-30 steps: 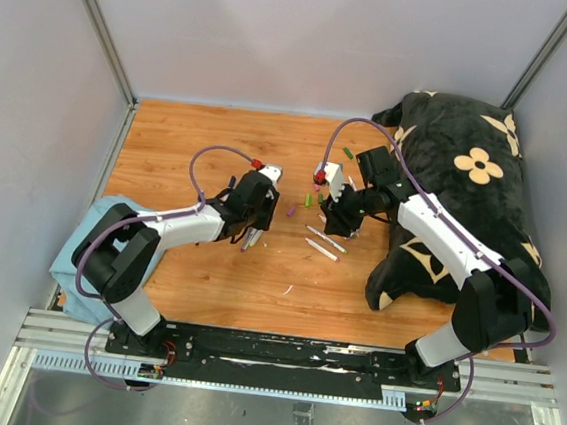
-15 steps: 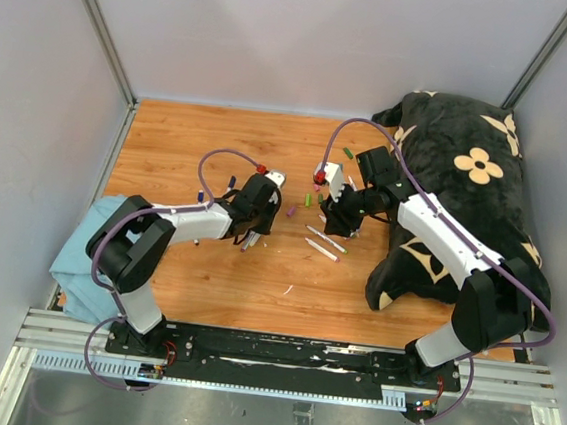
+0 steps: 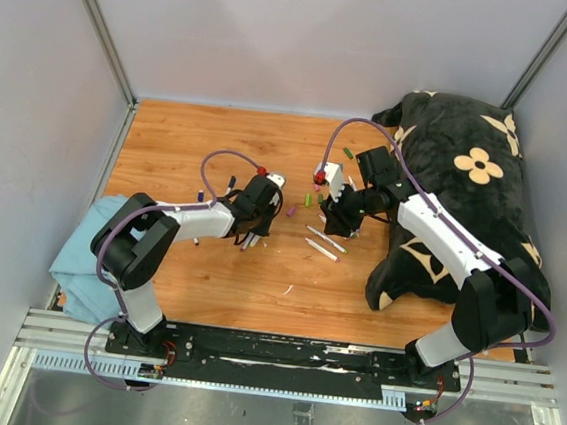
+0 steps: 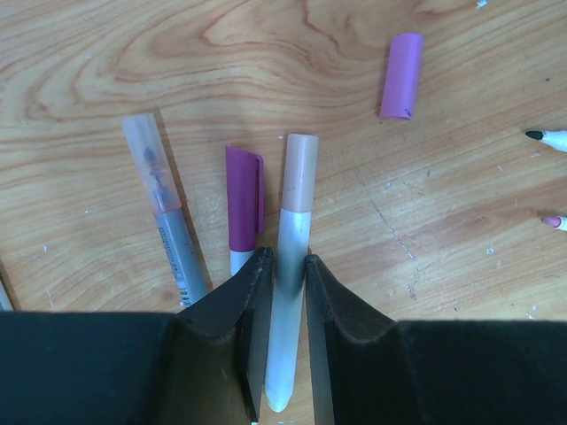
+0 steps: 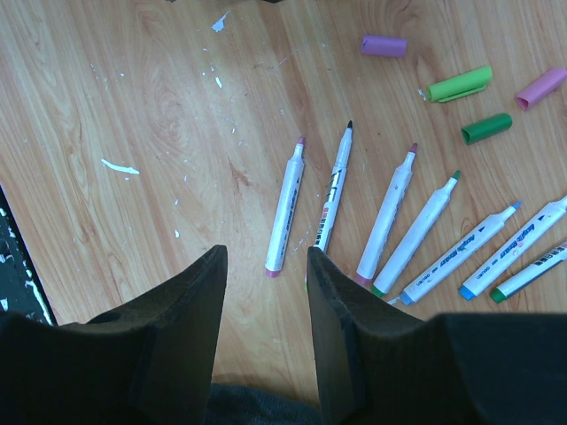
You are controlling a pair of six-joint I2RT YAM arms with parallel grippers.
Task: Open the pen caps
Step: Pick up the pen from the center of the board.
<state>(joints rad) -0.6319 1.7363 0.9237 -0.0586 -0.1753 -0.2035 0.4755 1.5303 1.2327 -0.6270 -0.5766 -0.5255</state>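
Observation:
My left gripper (image 4: 283, 258) is shut on the barrel of a white pen, both fingers against its sides on the wooden table (image 4: 106, 71). That pen still wears its pale pink cap (image 4: 301, 168), pointing away from me. Beside it lie a pen with a magenta cap (image 4: 244, 199) and a grey pen with a clear cap (image 4: 146, 155). A loose purple cap (image 4: 401, 75) lies further off. My right gripper (image 5: 266, 266) hangs open above several uncapped pens (image 5: 285, 212). Loose caps lie beyond them: purple (image 5: 384, 45), light green (image 5: 459, 84), dark green (image 5: 486, 128), pink (image 5: 540, 88).
A black cushion with cream flowers (image 3: 468, 170) fills the right side of the table, under the right arm. A light blue cloth (image 3: 84, 254) lies at the left edge. Grey walls close in the table (image 3: 170, 141) on three sides.
The left arm has reached lower and slightly right over the pens in front of it. The right arm has not moved.

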